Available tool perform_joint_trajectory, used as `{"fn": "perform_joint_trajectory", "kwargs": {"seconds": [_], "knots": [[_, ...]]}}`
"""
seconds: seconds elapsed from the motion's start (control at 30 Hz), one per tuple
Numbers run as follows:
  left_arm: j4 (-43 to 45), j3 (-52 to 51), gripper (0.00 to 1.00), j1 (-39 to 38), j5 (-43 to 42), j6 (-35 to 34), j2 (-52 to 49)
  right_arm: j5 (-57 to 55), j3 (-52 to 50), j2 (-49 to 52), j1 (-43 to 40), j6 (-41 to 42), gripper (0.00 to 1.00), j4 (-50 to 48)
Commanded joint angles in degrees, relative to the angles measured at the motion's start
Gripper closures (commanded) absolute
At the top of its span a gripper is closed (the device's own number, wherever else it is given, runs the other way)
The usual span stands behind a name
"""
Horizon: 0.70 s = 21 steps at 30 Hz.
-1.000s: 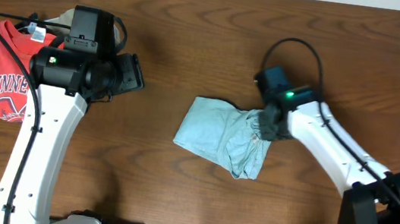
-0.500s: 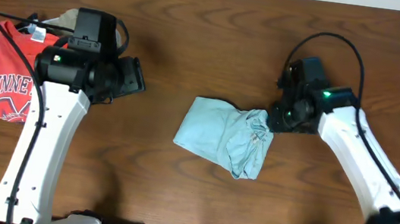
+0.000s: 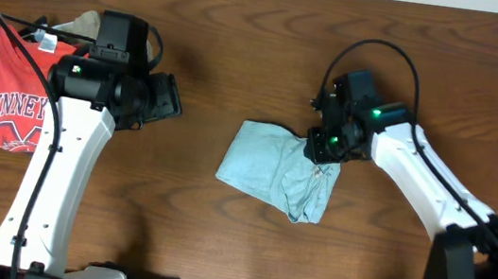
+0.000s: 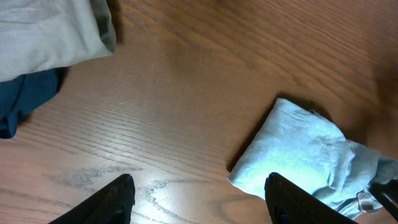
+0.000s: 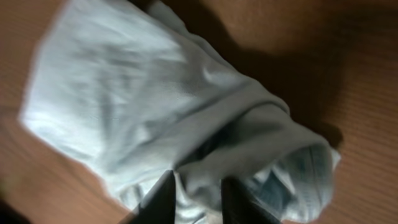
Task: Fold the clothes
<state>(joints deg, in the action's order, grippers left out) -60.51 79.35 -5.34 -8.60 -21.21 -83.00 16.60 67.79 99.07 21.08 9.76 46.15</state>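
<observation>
The right hand (image 3: 323,148) has swung back onto the clothes (image 3: 267,167), pinching the bunched edge beneath it; folding looks half done.

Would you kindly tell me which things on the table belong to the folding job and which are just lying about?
Part of the job: pale blue-grey garment, crumpled, centre of view; right gripper pinching its edge.
Just lying about: red T-shirt with white lettering; olive-tan garment by it.
</observation>
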Motion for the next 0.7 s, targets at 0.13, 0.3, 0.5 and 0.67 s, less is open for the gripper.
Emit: {"fn": "perform_joint_trajectory", "kwargs": {"seconds": [0.13, 0.3, 0.5, 0.67], "knots": [[-0.6, -0.3, 0.32, 0.2, 0.1, -0.5, -0.2, -25.9, 0.5, 0.9, -2.2, 13.4, 0.99, 6.7], [-0.5, -0.3, 0.32, 0.2, 0.1, -0.5, -0.2, -32.0, 0.5, 0.9, -4.9, 13.7, 0.91, 11.1], [-0.7, -0.3, 0.32, 0.2, 0.1, -0.5, -0.3, -33.1, 0.5, 0.9, -8.5, 13.8, 0.86, 12.7], [-0.7, -0.5, 0.26, 0.2, 0.1, -0.2, -0.6, -25.1, 2.0, -0.5, -8.9, 11.5, 0.86, 14.6]]}}
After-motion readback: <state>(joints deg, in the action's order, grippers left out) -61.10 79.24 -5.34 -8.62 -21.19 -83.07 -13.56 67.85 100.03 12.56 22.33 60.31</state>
